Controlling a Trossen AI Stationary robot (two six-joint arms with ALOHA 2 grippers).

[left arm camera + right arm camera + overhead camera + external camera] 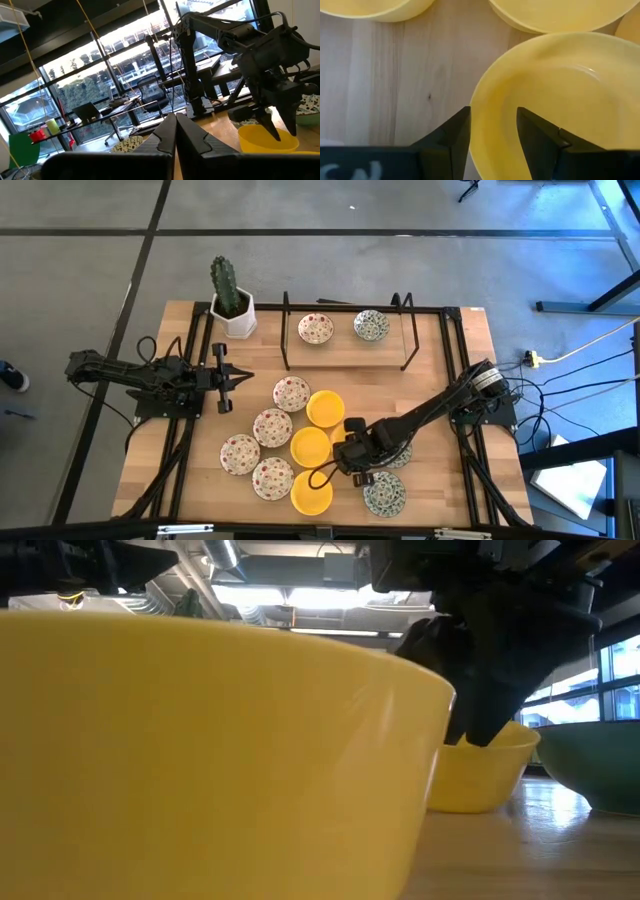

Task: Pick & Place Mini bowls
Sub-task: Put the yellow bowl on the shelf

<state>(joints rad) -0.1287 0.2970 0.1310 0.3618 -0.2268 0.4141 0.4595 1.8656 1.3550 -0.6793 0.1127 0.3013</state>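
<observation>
Several mini bowls lie on the wooden table [450, 380]: red-speckled ones [272, 427], yellow ones [310, 446] and grey-green patterned ones [384, 493]. My right gripper [492, 135] points steeply down, open, over a yellow bowl [560, 100]. One finger is inside the bowl's rim [477, 115] and the other outside, with a gap left between them. The low view shows its fingers [480, 725] dipping into that bowl [480, 780]. My left gripper [225, 377] hovers shut and empty at the table's left side.
A black wire rack [345, 350] at the table's far side carries a speckled bowl [316, 329] and a grey-green bowl [371, 326]. A cactus in a white pot [232, 305] stands at the far left corner. Other yellow bowls [555, 12] lie close around the straddled one.
</observation>
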